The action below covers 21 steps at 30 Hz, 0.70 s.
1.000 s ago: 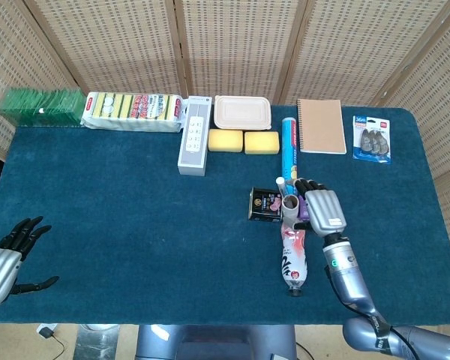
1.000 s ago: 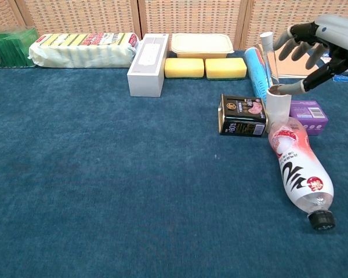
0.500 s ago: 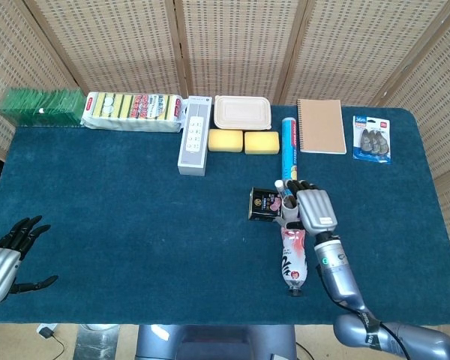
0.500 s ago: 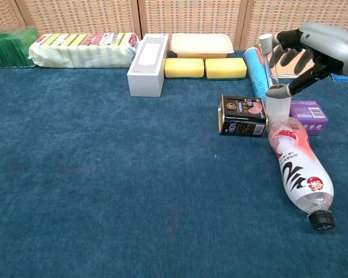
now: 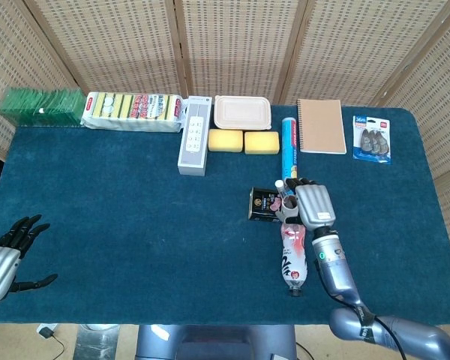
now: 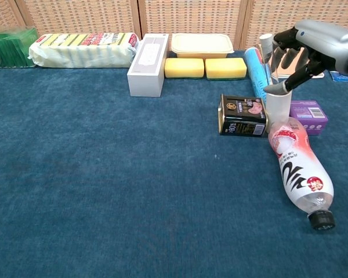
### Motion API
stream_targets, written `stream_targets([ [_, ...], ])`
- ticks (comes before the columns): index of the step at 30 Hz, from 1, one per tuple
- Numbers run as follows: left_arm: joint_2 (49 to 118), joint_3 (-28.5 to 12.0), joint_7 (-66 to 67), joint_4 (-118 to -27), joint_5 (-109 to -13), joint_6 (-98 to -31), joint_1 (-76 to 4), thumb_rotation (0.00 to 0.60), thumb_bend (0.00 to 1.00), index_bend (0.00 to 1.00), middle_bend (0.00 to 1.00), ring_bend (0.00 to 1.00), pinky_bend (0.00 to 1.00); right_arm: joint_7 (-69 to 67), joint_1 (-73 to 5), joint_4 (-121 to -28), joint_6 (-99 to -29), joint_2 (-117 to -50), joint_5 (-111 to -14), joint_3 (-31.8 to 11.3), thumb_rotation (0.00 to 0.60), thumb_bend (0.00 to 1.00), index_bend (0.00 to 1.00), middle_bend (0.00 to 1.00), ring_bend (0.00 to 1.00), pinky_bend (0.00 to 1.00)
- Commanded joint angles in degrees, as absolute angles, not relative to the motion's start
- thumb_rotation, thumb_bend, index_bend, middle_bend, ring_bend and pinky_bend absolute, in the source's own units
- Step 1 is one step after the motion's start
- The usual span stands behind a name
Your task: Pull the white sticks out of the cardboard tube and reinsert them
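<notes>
A short cardboard tube (image 6: 278, 105) stands upright between a black tin and a purple box; in the head view the tube (image 5: 289, 207) is partly hidden. A white stick (image 6: 268, 58) rises from it, leaning slightly left. My right hand (image 6: 313, 43) hovers above and to the right of the tube. Its spread fingertips (image 6: 281, 39) lie beside the stick's top, and its thumb tip is at the tube's rim. I see no firm grip on the stick. My left hand (image 5: 4, 259) hovers far off at the table's front left corner, fingers apart and empty.
A black tin (image 6: 242, 115), a purple box (image 6: 308, 110) and a lying plastic bottle (image 6: 298, 168) crowd the tube. A blue roll (image 6: 256, 66) lies behind it. Along the back stand a white box (image 6: 148, 55), yellow sponges (image 6: 206, 68), a food container (image 6: 201, 43) and a notebook (image 5: 320, 125).
My right hand has moved slightly left, keeping its fingertips next to the stick's top. The left hand has stayed still.
</notes>
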State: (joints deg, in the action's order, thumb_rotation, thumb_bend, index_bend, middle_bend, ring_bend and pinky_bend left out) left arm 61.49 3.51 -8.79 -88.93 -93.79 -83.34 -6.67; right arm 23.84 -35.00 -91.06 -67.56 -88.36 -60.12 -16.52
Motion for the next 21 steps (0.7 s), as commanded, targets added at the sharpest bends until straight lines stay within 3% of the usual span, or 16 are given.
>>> stream_targets([
  [1,61.5,3.5,-8.7,-88.9,-93.8,-83.3,-6.7,0.452,0.11,0.11,0.06,0.02,0.23,24.0,-35.2,-90.5,-67.5,-88.7,-59.8,-16.4,0.537,0.26,0.36,0.43,0.40,0.42],
  [9,61.5,3.5,-8.6,-89.0,-93.6,-83.1,-6.7,0.451,0.11,0.11,0.06,0.02,0.23,24.3,-35.5,-90.2,-67.7,-88.9,-59.6,-16.3,0.596,0.26,0.38,0.44,0.42,0.43],
  [21,61.6,3.5,-8.6,-89.0,-93.7,-83.2,-6.7,0.451,0.11,0.11,0.06,0.02,0.23,25.4,-35.8,-90.6,-69.3,-90.0,-59.3,-16.6,0.600,0.27,0.44,0.51,0.49,0.48],
])
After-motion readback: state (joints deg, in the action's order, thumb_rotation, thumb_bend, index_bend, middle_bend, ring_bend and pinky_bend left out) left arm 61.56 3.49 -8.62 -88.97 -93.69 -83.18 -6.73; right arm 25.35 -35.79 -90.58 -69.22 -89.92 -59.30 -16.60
